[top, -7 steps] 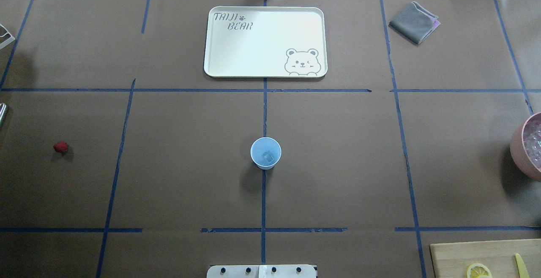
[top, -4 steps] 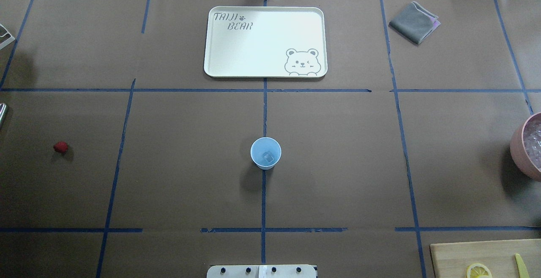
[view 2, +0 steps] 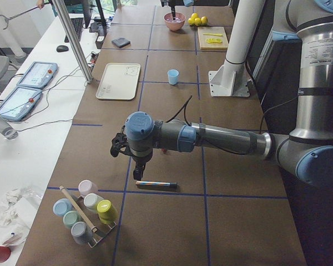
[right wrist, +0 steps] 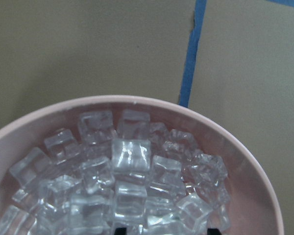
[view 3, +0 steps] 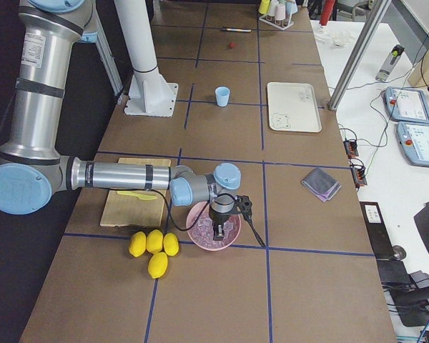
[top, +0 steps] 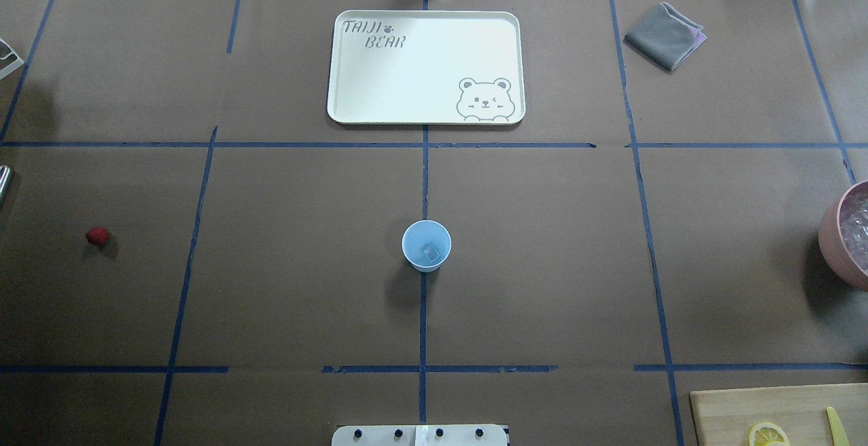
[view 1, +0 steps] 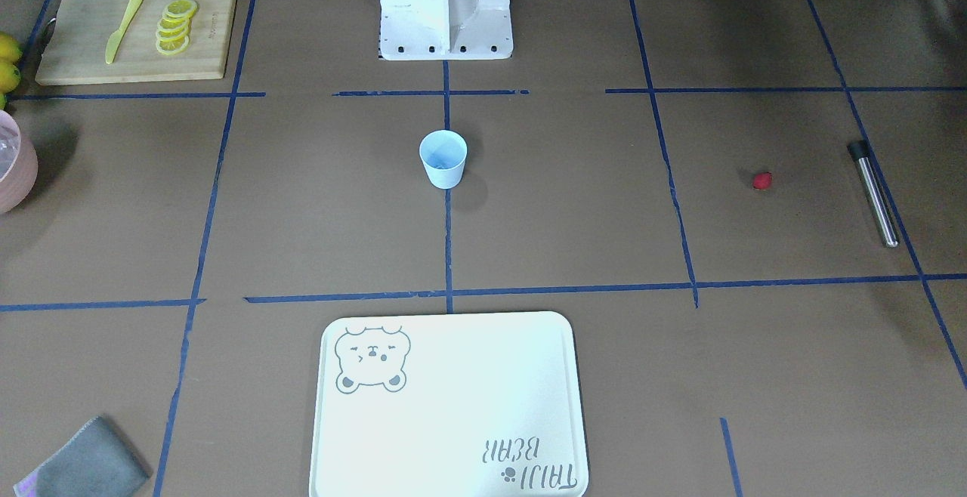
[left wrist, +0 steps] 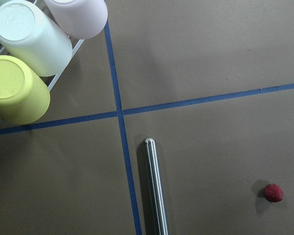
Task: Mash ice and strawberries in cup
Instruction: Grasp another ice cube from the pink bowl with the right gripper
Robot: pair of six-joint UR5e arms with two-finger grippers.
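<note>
I'm seeing bright, even light coming from overhead. The cup [top: 426, 246] is throwing a soft shadow toward the robot's base [top: 420, 435], the strawberry [top: 97, 235] a small one. The tray [top: 420, 66] is washing out near-white. The metal rod [left wrist: 154, 191] is glinting, and the ice cubes [right wrist: 122, 181] are looking slightly soft on the right wrist feed.

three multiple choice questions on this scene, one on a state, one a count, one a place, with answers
1. The cup is: A tipped over; B upright with ice inside; C upside down.
2. Whole lemons beside the pink bowl: A two; B four; C six.
3. The strawberry lies: A in the cup; B in the pink bowl; C on the table, near the metal rod.
Answers: B, the overhead view shows it standing with a chunk inside; B, the right side view shows four; C, the front view shows it on the table, apart from the rod.
</note>
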